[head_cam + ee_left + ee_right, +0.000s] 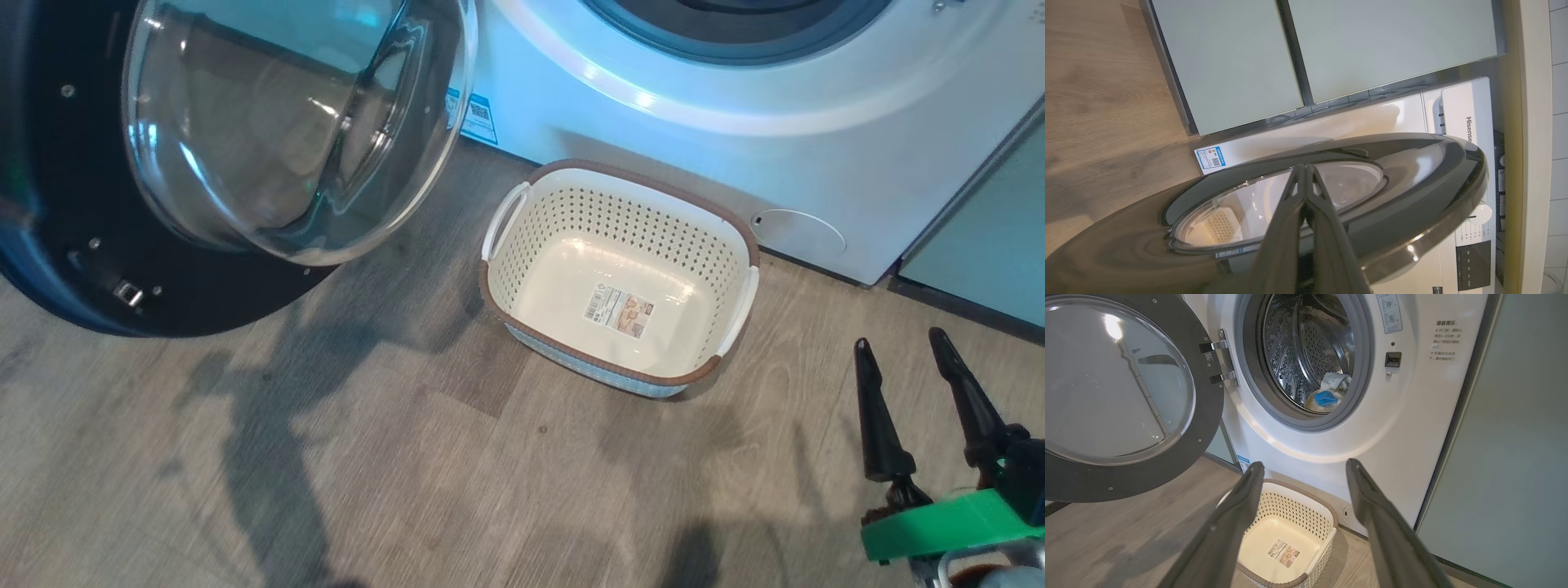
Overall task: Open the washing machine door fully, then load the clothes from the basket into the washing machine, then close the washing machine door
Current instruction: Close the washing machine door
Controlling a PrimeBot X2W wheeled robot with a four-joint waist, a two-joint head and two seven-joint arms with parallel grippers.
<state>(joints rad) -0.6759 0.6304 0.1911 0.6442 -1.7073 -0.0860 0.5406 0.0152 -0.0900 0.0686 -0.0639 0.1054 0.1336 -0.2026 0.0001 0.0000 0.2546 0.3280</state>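
Cream basket [571, 220] just beyond the spread right gripper [898, 339].
The left gripper [1303, 166], pressed together, faces the open black-rimmed door [1412, 171]; pale clothes [1327, 394] lie in the drum [1298, 347].

The basket [563, 286] is set before the washing machine [694, 155], the clothes [1329, 394] inside its drum [1306, 351], the door [188, 282] to its left.

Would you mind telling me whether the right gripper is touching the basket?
Apart. The head view shows bare wooden floor between the right gripper, jaws open, and the empty basket.
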